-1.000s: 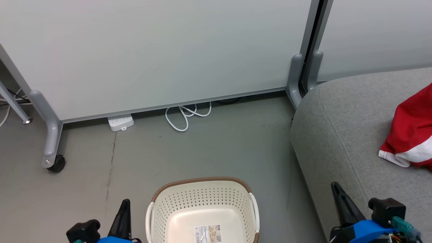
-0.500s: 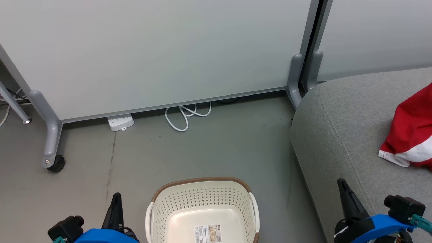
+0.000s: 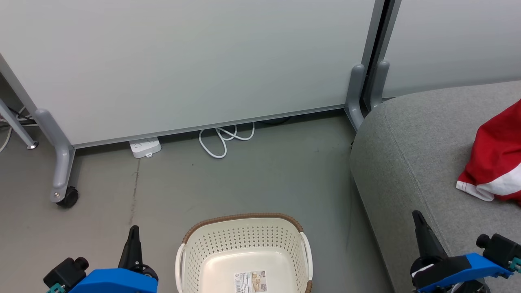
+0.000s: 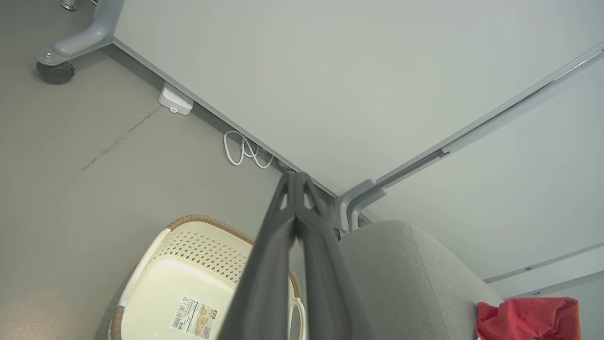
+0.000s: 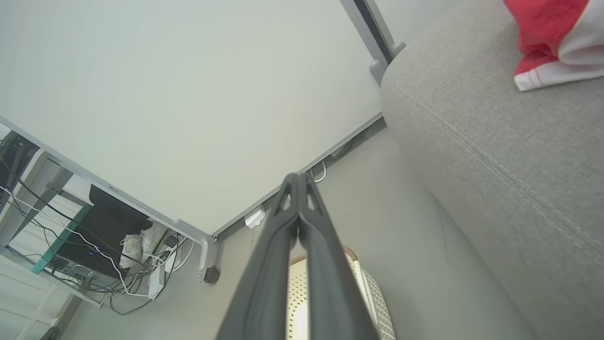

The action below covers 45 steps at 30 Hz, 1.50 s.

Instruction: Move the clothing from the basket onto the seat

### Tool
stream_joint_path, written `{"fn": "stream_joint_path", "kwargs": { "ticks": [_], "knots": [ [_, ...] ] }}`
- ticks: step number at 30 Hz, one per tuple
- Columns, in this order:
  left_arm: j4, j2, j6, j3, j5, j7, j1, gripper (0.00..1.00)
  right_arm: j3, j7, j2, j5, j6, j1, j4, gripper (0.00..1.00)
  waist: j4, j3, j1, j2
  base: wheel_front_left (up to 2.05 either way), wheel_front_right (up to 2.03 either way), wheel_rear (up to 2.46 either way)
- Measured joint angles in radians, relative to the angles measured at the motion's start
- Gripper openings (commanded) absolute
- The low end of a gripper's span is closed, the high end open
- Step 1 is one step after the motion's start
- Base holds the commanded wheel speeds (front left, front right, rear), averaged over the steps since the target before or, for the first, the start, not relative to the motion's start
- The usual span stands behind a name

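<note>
basket bare, red clothing on the seat, both hands closed and empty

partition panels (image 3: 183,61): pale, upright across the back on grey feet, one caster (image 3: 67,198) at far left.

floor (image 3: 244,179): grey, open between panels and basket.

seat (image 3: 407,171): light grey upholstery with rounded edge and seam, along the right, near the basket with a strip of floor between. carrying the clothing (image 3: 496,158): bright red with white trim, bunched in a loose heap well back from the rounded edge, cut off by the right border. count of garments impossible to tell. heaped rather than spread, probably as let go; far enough in to look safe from sliding off.

basket (image 3: 244,216): cream, perforated, brown rim, white side handles, on the floor at low centre between the two hands. nothing red inside. visible bottom bare apart from a paper label (image 3: 251,282). nearest strip out of frame, so unchecked.

left hand (image 3: 133,234): low left, beside the basket and clear of it, fingers pressed together, gripping nothing.

right hand (image 3: 418,221): low right, by the seat's front edge, fingers pressed together, empty, well apart from the clothing.

judged: move done or all but done; hands low at either side read as a rest pose, not a reach.

power strip (image 3: 145,147) and white cable (image 3: 222,140): at the panel base, well apart from the basket.
</note>
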Motion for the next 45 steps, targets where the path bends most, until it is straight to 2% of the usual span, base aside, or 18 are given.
{"fn": "stream_joint_path", "kwargs": {
  "ticks": [25, 45],
  "knots": [
    [-0.049, -0.007, 0.000, 0.044, -0.267, 0.078, -0.028, 0.00, -0.023, 0.052, 0.000, 0.329, 0.000, -0.033, 0.000, 0.00, -0.001, 0.001, 0.0000, 0.0000, 0.00, 0.00, 0.00],
    [-0.079, -0.010, 0.000, 0.075, -0.439, 0.126, -0.042, 0.00, -0.039, 0.086, 0.000, 0.539, 0.000, -0.052, 0.000, 0.00, -0.002, 0.002, 0.0000, 0.0000, 0.00, 0.00, 0.00]
  ]
}}
